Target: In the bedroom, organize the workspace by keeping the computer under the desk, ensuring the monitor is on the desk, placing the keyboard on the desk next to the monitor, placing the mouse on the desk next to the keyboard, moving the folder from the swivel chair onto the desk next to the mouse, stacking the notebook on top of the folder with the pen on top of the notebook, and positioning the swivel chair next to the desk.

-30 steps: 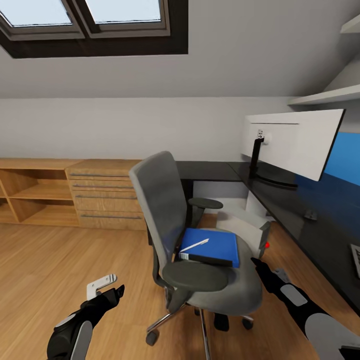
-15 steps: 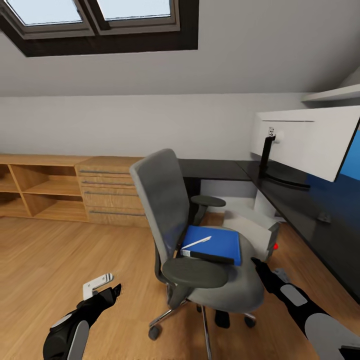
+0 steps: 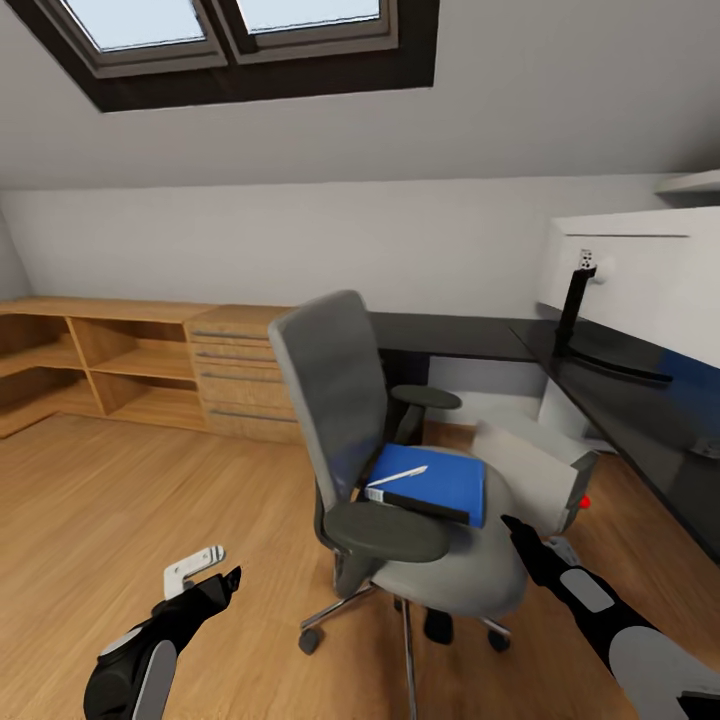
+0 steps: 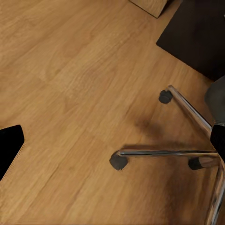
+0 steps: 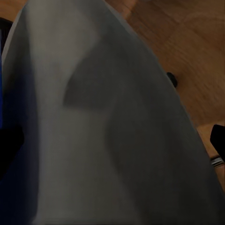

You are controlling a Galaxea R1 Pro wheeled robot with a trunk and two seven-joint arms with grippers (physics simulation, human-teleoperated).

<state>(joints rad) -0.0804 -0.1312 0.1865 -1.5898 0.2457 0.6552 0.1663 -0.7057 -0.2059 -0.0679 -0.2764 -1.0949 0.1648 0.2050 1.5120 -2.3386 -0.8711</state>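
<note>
Closest to me, the left gripper (image 3: 205, 583) hangs low over bare floor (image 3: 120, 500), well apart from the chair (image 3: 400, 480); one pale finger sticks up and a dark tip points forward, but I cannot tell how far apart the fingers are. The right gripper (image 3: 520, 535) is just beside the seat's front right edge, dark fingers pointing at it; whether they are apart or together I cannot tell either, though nothing is between them. On the seat, toward its back, lies the folder (image 3: 440, 480), with the pen (image 3: 398, 477) lying loose across the top. That is my worry: the chair sits on casters (image 4: 118, 162), so a nudge from the right arm could roll or swivel it, and the pen may slide off onto the floor. Lifting the folder with the pen still on it risks the same. Beyond the chair, the computer (image 3: 535, 480) leans tilted by the desk's open side, red light showing; a rolling chair could bump it. Farther right, the desk (image 3: 600, 390) carries the monitor (image 3: 640, 290) near its back corner, and a wide arm swing could clip that stand.
</note>
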